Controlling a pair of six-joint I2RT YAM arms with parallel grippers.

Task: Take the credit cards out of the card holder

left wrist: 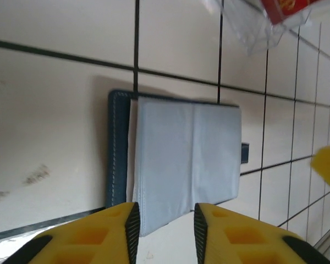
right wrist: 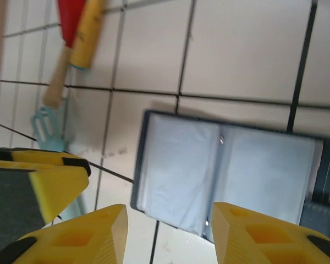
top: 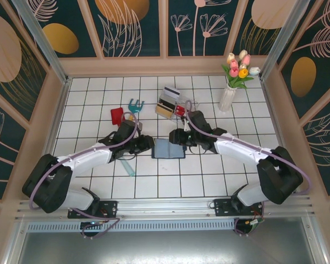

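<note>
The card holder (top: 169, 148) lies open and flat on the white tiles between both grippers. Its pale blue-grey pockets (left wrist: 187, 154) face up inside a navy cover (left wrist: 114, 148), and I make out no card in them. In the right wrist view the holder (right wrist: 231, 165) lies spread below the fingers. My left gripper (left wrist: 164, 220) hovers at its left end, jaws apart, one pocket corner between the fingertips. My right gripper (right wrist: 169, 220) stands open above the right end. A tan card (top: 164, 110) and a red card (top: 180, 110) lie behind the holder by a clear box.
The clear plastic box (top: 170, 95) stands behind the holder. A red flat piece (top: 116, 115) and a teal fork-like tool (top: 135, 104) lie at the left back. A teal stick (top: 130, 167) lies near the left arm. A vase of tulips (top: 229, 94) stands at the back right.
</note>
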